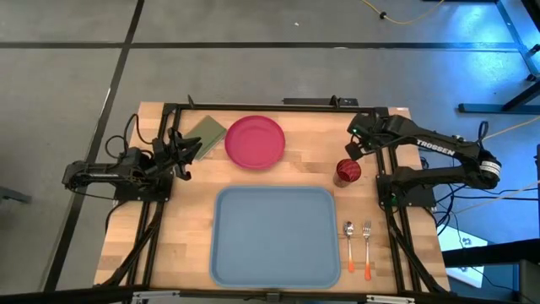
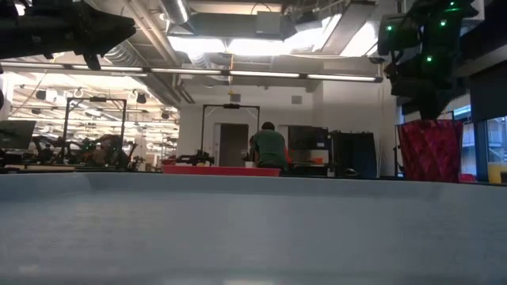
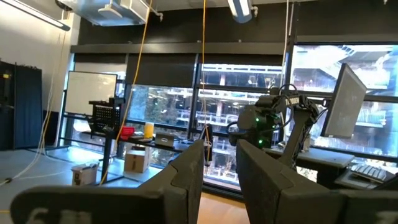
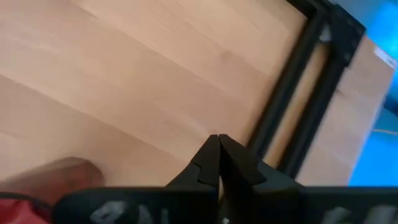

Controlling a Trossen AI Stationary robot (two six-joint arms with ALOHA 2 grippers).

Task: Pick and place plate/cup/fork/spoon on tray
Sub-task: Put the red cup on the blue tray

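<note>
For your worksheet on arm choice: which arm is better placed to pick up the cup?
Right. Its gripper hangs just beside the cup, while the left gripper waits across the table near the plate.

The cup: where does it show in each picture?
High view: the cup stands on the table right of centre, above the spoon.
Low view: far right.
Left wrist view: not in it.
Right wrist view: bottom-left corner.
Shared landmark: right gripper.
</note>
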